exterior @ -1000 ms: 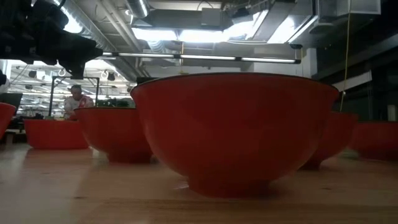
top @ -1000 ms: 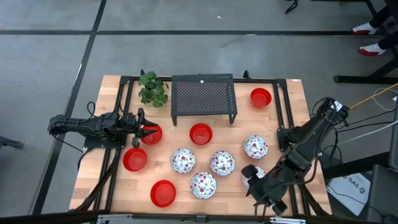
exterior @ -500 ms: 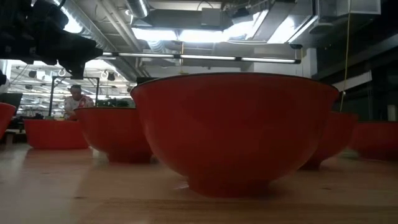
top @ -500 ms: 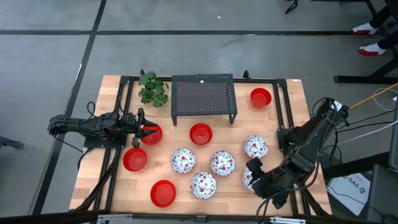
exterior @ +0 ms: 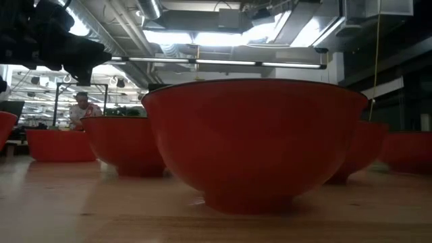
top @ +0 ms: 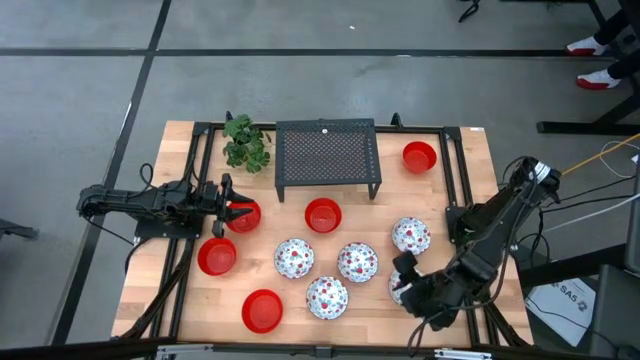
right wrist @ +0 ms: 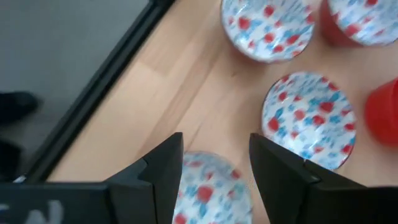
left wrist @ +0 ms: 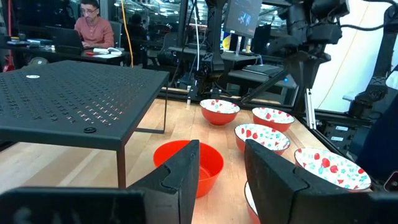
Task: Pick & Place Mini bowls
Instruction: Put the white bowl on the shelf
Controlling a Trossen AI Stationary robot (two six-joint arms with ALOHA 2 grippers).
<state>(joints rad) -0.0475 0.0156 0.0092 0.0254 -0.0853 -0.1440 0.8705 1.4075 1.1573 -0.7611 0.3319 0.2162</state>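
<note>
The right gripper (right wrist: 211, 177) hangs directly over a speckled bowl (right wrist: 208, 186) at the bench's (top: 180, 300) near edge, right of the other speckled bowls, fingers spread and empty.

Both arms dark/black, multi-joint, w/ black cabling along links; right arm (top: 495, 235) approx. same build as left arm (top: 150, 203); fingers (right wrist: 163, 171) matte black, angular, wedge-shaped.
</note>
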